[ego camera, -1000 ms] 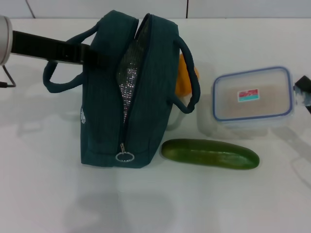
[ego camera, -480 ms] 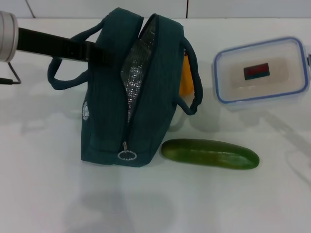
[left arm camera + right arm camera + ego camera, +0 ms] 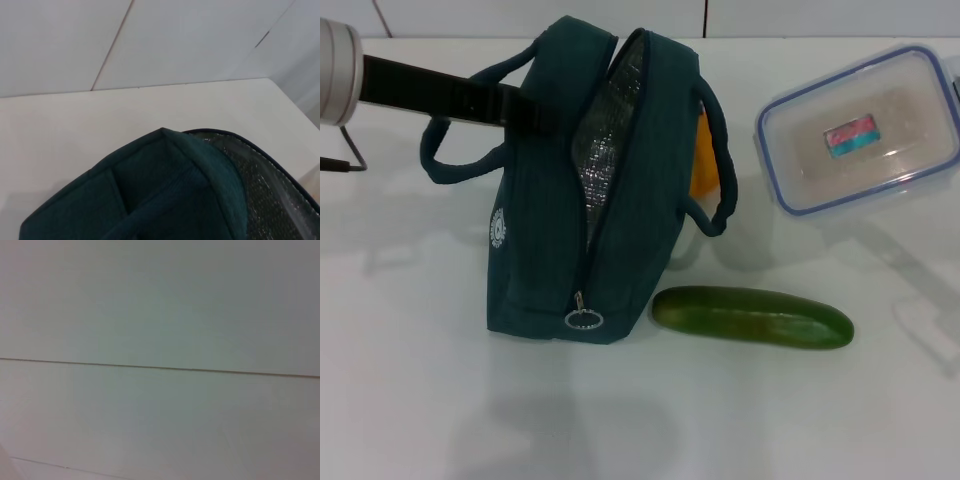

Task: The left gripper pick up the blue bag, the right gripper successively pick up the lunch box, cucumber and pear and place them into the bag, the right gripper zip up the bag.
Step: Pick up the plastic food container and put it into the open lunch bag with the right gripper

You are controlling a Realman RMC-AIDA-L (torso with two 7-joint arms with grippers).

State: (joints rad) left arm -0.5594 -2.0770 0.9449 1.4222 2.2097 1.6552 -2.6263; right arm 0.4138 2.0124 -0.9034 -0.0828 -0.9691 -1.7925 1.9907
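The blue bag (image 3: 545,220) stands on the white table with its zipper open and the foil lining (image 3: 605,150) showing. My left gripper (image 3: 533,110) reaches in from the left and grips the bag's top left panel; the fabric hides its fingertips. The bag's top edge fills the lower part of the left wrist view (image 3: 165,190). The lunch box (image 3: 860,128) hangs tilted above the table at the far right, held at its right end by my right gripper (image 3: 955,88), which barely shows at the picture's edge. The cucumber (image 3: 752,317) lies in front of the bag's right side. The pear (image 3: 703,150) peeks out behind the bag.
The zipper's ring pull (image 3: 583,319) hangs at the bag's near lower end. Two loop handles (image 3: 450,165) stick out to either side of the bag. The lunch box casts a shadow on the table (image 3: 920,320) below it. The right wrist view shows only a white wall.
The lunch box has risen off the table, moved away and tilted. The bag has been pulled slightly upright and to the right by the left arm. Cucumber unmoved.
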